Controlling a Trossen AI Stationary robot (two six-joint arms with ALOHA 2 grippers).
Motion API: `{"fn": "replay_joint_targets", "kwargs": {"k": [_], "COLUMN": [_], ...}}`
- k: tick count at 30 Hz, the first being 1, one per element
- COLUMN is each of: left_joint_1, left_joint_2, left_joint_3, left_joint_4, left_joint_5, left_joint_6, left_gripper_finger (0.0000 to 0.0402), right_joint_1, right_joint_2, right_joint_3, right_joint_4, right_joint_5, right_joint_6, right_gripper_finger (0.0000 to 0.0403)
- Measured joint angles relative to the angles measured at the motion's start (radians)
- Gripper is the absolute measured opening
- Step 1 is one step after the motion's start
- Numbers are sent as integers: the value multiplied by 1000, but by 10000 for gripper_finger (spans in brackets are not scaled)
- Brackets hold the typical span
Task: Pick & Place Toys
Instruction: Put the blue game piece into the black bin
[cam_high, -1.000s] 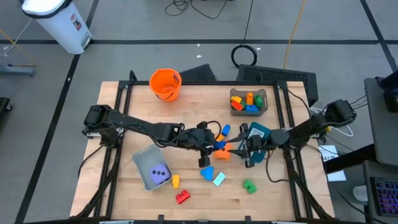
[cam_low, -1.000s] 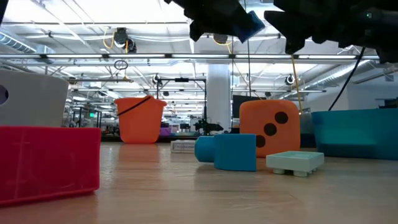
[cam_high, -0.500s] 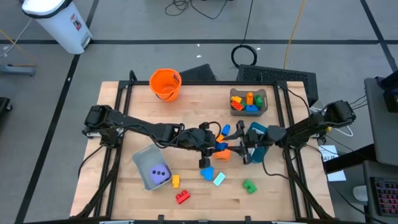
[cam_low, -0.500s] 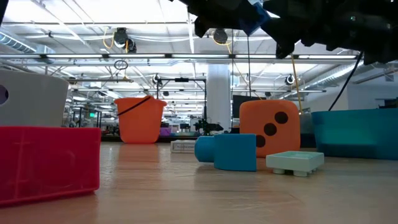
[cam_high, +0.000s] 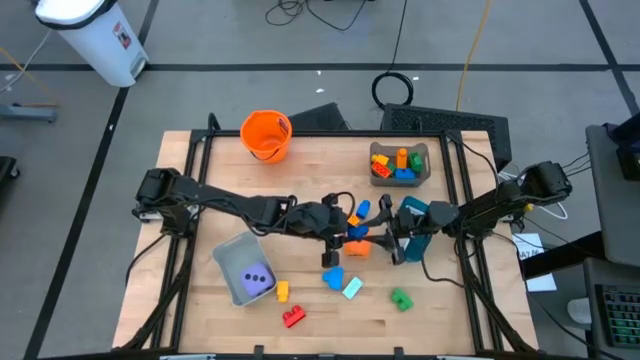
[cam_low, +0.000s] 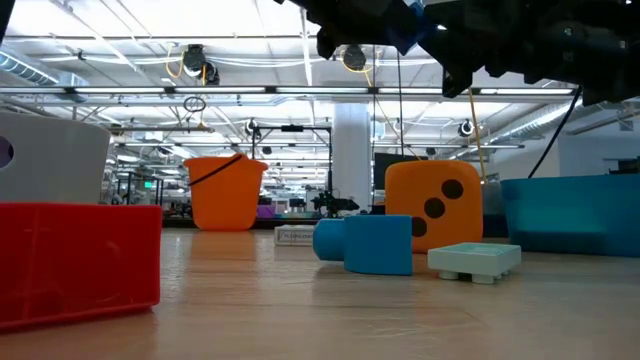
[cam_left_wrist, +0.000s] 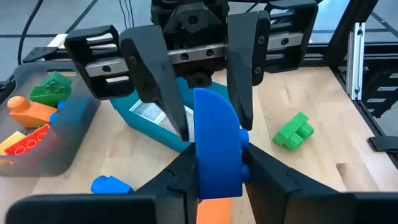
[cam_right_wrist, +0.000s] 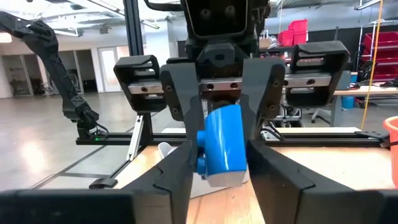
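Wooden tabletop (cam_high: 222, 180) under a steel frame fills the high view, with both arms reaching in to meet near its middle. The left gripper (cam_left_wrist: 219, 163) and the right gripper (cam_right_wrist: 221, 158) face each other tip to tip, raised above the wood, and one blue block (cam_left_wrist: 217, 143) stands between them. The left gripper has a hold on the block, while the right gripper's fingers are around it and still closing.

Directly below the joined grippers sits one orange die (cam_low: 432, 205). Just beside the right gripper, under its wrist, is one teal bin (cam_high: 415, 215).

Two grey bins are on the table. One grey bin (cam_high: 400, 163) lies beyond the grippers on the far side and holds several blocks in red, orange, yellow, green and blue; their exact number cannot be told. The other grey bin (cam_high: 243, 270) lies on the near side under the left arm and holds one purple die (cam_high: 256, 280).

Seven blocks lie loose:
- One small blue block (cam_high: 362, 208) and one small orange block just behind the grippers, on the far side.
- One larger blue block (cam_high: 333, 278) and one pale teal block (cam_high: 352, 289), close together on the near side, just below the grippers.
- One green block (cam_high: 401, 299) near the front, on the right gripper's side.
- One yellow block (cam_high: 283, 291) and one red block (cam_high: 294, 317) near the front, on the left gripper's side.

One orange bucket (cam_high: 265, 134) stands well apart from both grippers, at the far edge behind the left arm.
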Motion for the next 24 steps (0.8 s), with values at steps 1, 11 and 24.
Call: {"fn": "replay_joint_targets", "kwargs": {"k": [1, 11, 24], "left_joint_1": [1, 2, 19], "left_joint_2": [0, 0, 0], "left_joint_3": [0, 0, -1], "left_joint_4": [-2, -6, 12], "left_joint_5": [3, 12, 82], "left_joint_6": [0, 2, 25], "left_gripper_finger": [111, 117, 224], "right_joint_1": [0, -3, -3], "right_joint_2": [0, 0, -10], "right_joint_3": [0, 0, 0], "right_joint_4": [0, 0, -3], "right_joint_5": [0, -8, -23], "right_joint_6": [0, -11, -57], "right_gripper_finger": [133, 59, 59]}}
